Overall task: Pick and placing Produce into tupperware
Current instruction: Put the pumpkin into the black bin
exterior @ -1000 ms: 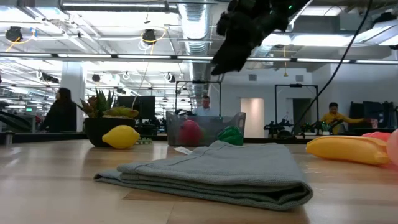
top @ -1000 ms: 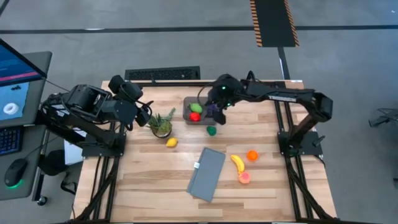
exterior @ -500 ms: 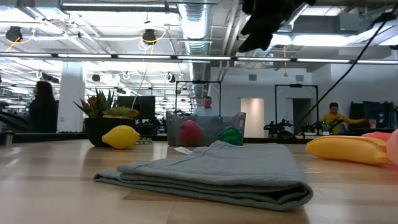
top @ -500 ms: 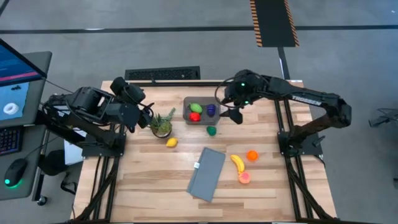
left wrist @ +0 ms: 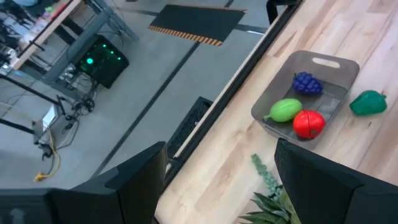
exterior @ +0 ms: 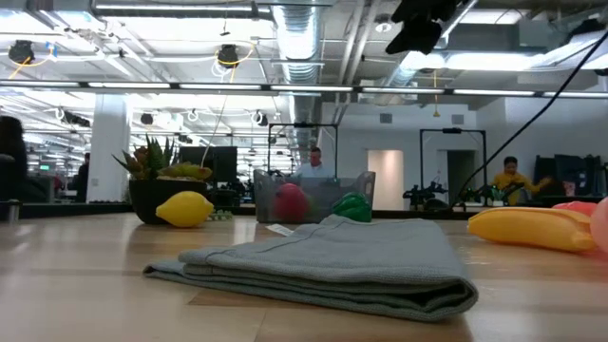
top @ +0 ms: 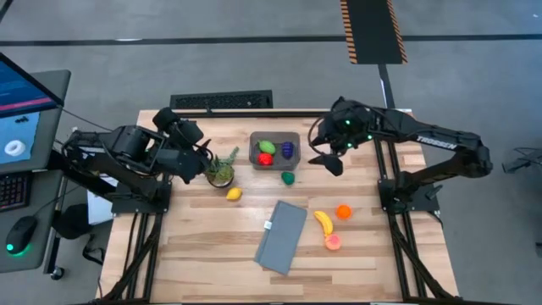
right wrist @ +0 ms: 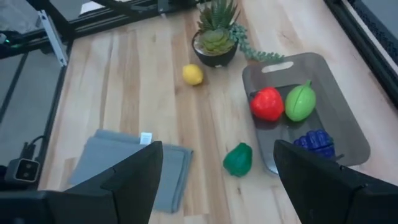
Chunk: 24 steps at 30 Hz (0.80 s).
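Note:
The smoky-grey tupperware (top: 274, 150) stands near the table's far edge and holds a light green piece (right wrist: 300, 102), a red piece (right wrist: 267, 103) and purple grapes (right wrist: 316, 144). A dark green piece (top: 289, 177) lies on the wood just near of the tub. Also on the table are a yellow lemon (top: 234, 194), a banana (top: 323, 222), an orange piece (top: 343, 211) and a pink piece (top: 333, 242). My right gripper (top: 330, 163) hangs open in the air to the right of the tub. My left gripper (top: 201, 159) is open beside the potted plant.
The spiky potted plant (top: 220, 169) stands left of the tub, close to my left gripper. A folded grey cloth (top: 282, 236) lies toward the near edge, left of the banana. Bare wood stretches across the table's near left part. People show in the room beyond.
My right gripper has risen from over the tub's right end and swung toward the table's right edge. The purple grapes now lie in the tub where it was. My left arm has stayed nearly still by the plant.

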### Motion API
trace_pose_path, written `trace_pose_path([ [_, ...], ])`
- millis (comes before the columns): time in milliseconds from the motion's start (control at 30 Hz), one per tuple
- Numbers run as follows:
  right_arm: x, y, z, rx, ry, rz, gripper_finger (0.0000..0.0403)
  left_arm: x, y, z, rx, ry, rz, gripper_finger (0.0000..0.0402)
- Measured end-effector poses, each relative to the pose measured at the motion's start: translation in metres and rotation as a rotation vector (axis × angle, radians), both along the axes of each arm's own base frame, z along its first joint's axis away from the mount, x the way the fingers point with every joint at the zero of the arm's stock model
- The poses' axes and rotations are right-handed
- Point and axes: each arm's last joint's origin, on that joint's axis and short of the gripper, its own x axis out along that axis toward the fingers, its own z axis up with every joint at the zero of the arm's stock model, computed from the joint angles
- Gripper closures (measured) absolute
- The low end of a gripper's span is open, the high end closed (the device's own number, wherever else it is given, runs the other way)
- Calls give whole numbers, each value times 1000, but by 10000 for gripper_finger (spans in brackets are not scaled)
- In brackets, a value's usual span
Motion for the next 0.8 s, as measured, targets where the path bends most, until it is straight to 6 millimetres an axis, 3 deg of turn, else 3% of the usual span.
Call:
trace_pose_path([
  [467,-34,32,16,67,19,-62,75,0,0,0,12,-15,17,113],
  [800,-61,56,32,10,-64,-157,75,0,0,0,22,-5,10,113],
])
